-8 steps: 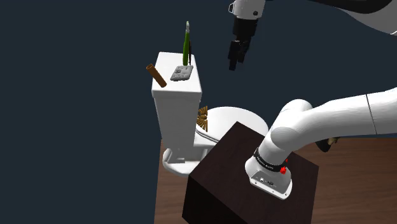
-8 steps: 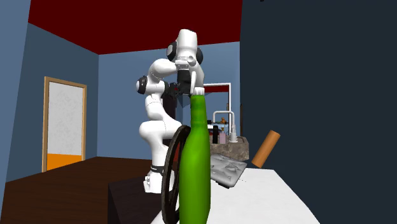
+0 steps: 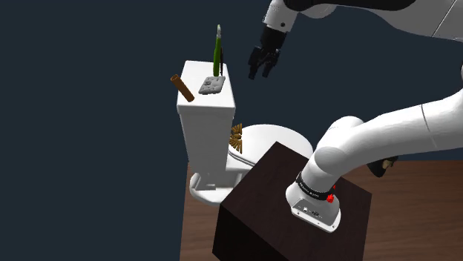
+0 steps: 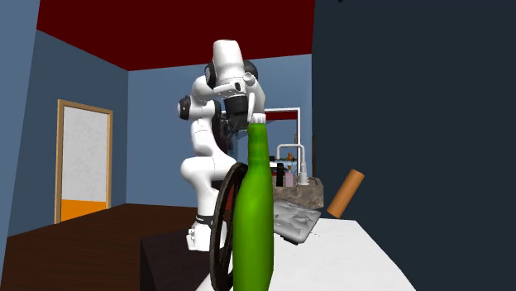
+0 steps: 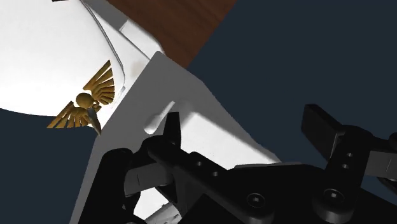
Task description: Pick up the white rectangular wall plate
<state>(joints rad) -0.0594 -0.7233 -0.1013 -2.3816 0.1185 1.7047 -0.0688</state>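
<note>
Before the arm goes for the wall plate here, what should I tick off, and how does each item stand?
1. Gripper fingers apart, nothing held: ok.
2. Plate lying flat on the tank: not ok, it is tilted with one edge raised.
3. Gripper over the plate: not ok, it hangs off the tank toward the shoulder view's right.
4. Bottle clear of the approach: cannot tell, it stands close behind the plate.
5. Cylinder apart from the plate: ok.
</note>
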